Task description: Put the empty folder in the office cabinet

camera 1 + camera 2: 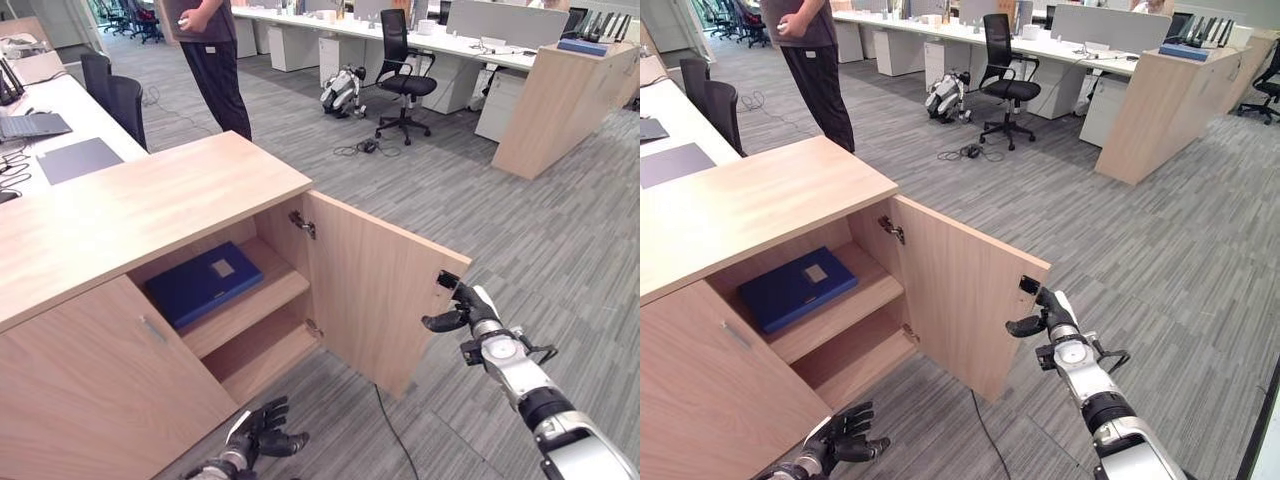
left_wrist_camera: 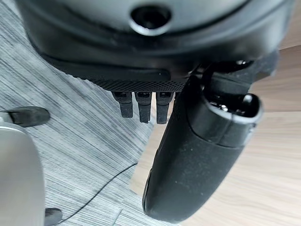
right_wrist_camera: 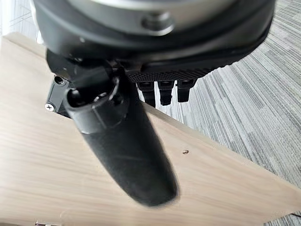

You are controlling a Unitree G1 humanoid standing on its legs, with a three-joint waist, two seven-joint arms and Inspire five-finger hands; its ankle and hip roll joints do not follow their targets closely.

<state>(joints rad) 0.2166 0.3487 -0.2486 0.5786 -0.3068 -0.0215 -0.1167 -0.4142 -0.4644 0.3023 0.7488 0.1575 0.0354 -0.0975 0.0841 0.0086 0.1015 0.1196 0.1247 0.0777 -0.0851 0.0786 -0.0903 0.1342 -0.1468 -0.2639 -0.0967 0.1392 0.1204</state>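
1. Office cabinet [image 1: 150,200] fills the left half of the left eye view, light wood top. Its right-hand bay is open, with an upper and a lower shelf visible.
2. Cabinet door [image 1: 375,290] is swung out toward lower centre of frame. Its free edge points at the right side, hinges back at the cabinet.
3. Blue folder [image 1: 203,283] lies flat on the upper shelf, left of centre. Long axis runs roughly from lower left to upper right, parallel to the shelf's front edge. It's already inside, so the likely next move is shutting the door.
4. Right hand [image 1: 462,304] is at the door's free top corner, centre right. Thumb sits on the inner face and fingers go over the edge, as the right wrist view shows [image 3: 127,155]. It looks like an open hand around the door edge. This hand is the nearer one to the door; the folder lies well to its left.
5. Left hand [image 1: 262,432] hangs low at bottom centre over the carpet, below the open bay. Fingers are spread and hold nothing, clear of the door and the folder.
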